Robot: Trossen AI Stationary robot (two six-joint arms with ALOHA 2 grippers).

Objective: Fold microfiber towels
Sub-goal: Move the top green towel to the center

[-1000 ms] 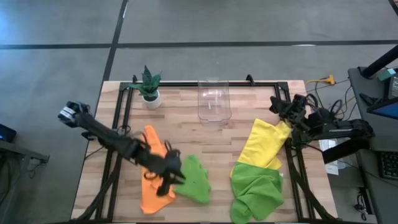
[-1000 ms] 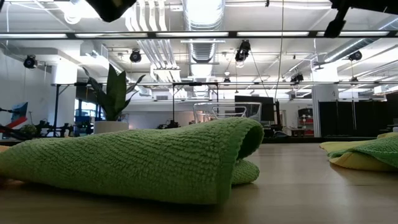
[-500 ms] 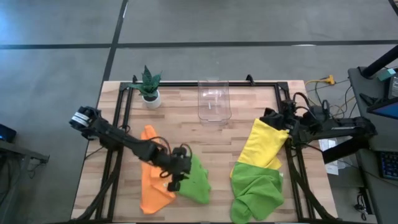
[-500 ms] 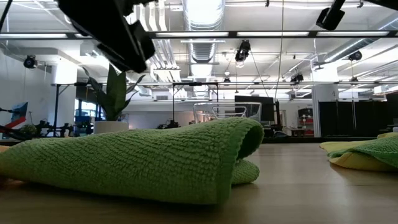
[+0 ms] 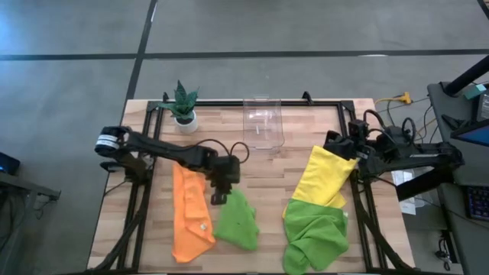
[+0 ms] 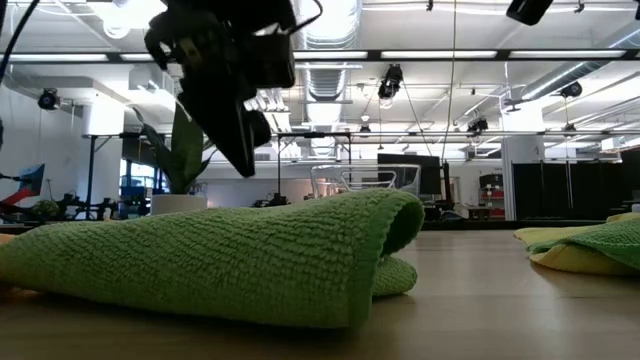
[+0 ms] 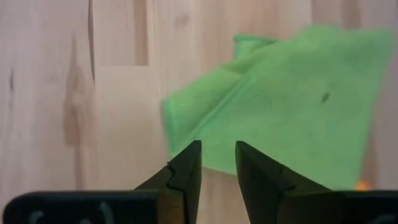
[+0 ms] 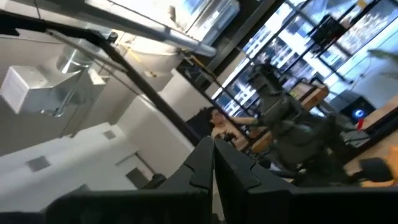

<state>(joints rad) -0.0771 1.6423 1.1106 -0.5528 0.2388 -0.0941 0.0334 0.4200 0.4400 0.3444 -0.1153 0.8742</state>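
Orange towel (image 5: 189,216): its right edge lies under the left arm and the folded green towel (image 5: 236,221); in the low view only a sliver shows at the left edge. Second green towel (image 5: 315,233): near end cut off by the high view's bottom edge, covering the near part of the yellow towel (image 5: 327,177). Right gripper (image 8: 213,163): plain against the pale table and yellow towel from above. Clear bin (image 5: 263,122): contents too faint to tell.
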